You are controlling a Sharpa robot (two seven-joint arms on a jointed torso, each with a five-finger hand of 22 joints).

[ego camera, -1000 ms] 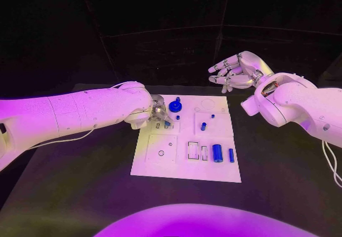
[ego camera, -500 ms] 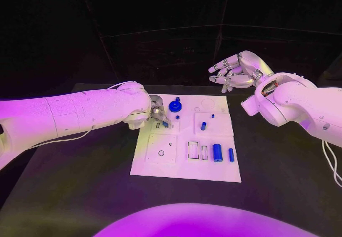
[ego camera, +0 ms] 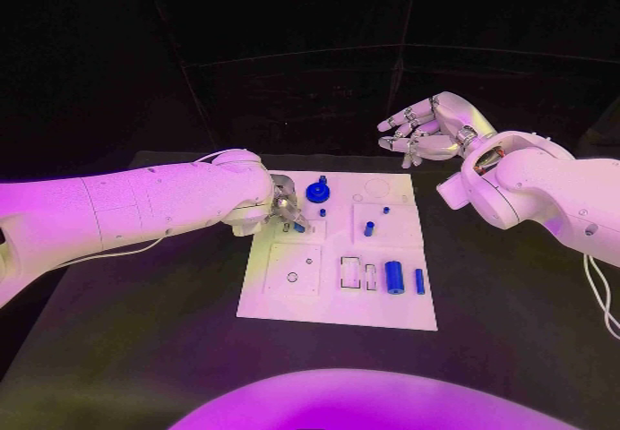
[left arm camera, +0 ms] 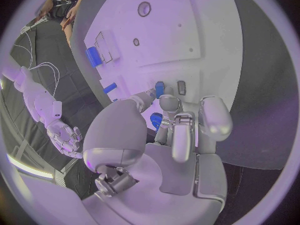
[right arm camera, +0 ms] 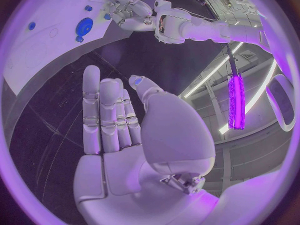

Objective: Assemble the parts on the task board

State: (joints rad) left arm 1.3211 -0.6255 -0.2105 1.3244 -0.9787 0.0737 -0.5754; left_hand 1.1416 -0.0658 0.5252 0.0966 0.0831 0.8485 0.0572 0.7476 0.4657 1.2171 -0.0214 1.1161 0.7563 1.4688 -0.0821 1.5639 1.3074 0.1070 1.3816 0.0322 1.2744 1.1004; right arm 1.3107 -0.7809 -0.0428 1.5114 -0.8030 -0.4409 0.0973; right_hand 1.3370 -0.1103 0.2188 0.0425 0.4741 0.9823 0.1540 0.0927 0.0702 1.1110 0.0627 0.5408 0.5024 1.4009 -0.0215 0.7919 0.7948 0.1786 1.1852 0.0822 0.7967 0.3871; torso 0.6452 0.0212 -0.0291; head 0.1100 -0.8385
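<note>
White task board point(ego camera: 339, 300) lies under the left robot hand point(ego camera: 286, 209), fingertips pinching a small blue peg point(left arm camera: 159, 89), while the right robot hand point(ego camera: 426, 128) hovers beyond it, fingers together, holding nothing.

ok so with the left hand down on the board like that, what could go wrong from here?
1. The left hand has its fingers around a small blue part at the board's left edge; the grip looks shallow, so the part might slip or tilt.
2. Another short blue part and the round blue knob sit close by; a finger could knock them.
3. The right hand hovers open off the board, so nothing steadies it if it shifts.
</note>
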